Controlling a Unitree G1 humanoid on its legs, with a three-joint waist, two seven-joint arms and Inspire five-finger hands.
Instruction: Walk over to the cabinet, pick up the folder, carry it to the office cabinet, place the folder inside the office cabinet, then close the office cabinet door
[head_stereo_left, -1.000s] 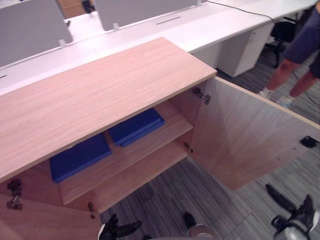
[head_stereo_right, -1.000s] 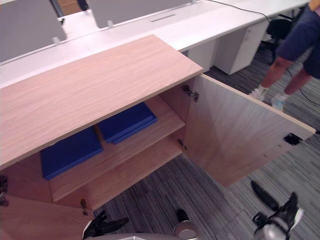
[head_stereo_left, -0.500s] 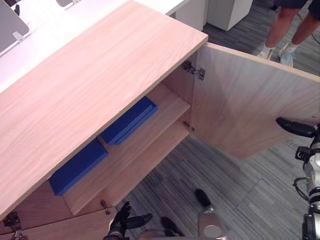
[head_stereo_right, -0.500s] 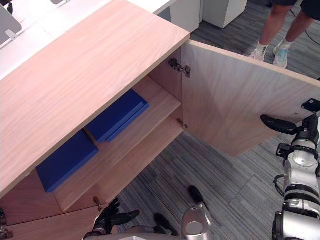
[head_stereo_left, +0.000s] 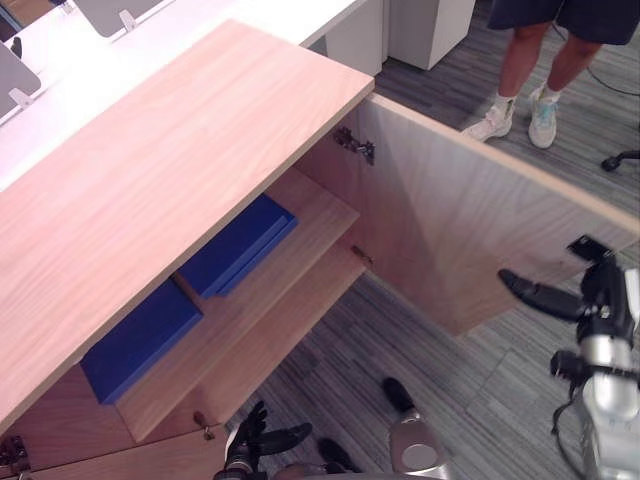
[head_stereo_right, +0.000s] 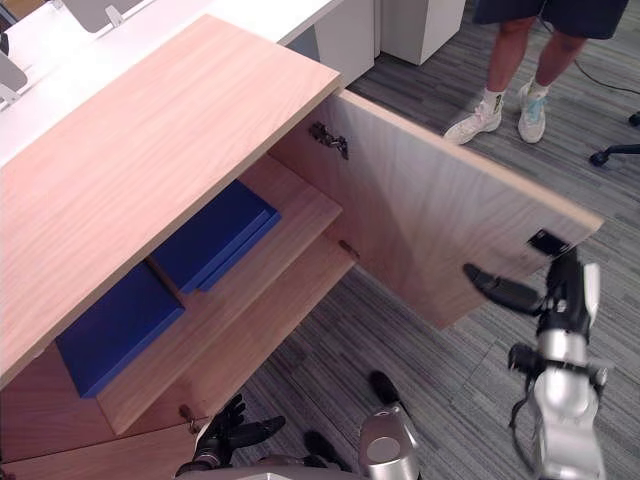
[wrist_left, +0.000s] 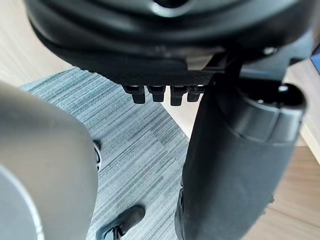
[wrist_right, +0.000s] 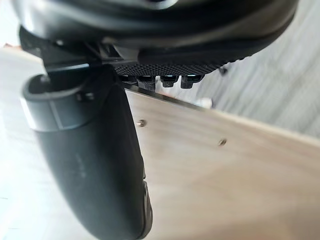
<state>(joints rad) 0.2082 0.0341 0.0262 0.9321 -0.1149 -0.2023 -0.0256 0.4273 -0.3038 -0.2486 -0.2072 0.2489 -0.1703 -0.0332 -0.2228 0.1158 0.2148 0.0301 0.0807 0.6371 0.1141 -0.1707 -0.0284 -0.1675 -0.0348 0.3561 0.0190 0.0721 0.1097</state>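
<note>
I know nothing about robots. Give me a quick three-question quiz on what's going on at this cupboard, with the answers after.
1. True or false: the cabinet door is shut.
2. Where do the blue folders lie? A) on the floor B) on a shelf inside the cabinet C) on top of the cabinet
3. Which robot hand is raised beside the cabinet door?

Key:
1. False, it stands wide open.
2. B
3. The right robot hand, its fingers straight and pointing at the door's inner face.
</note>
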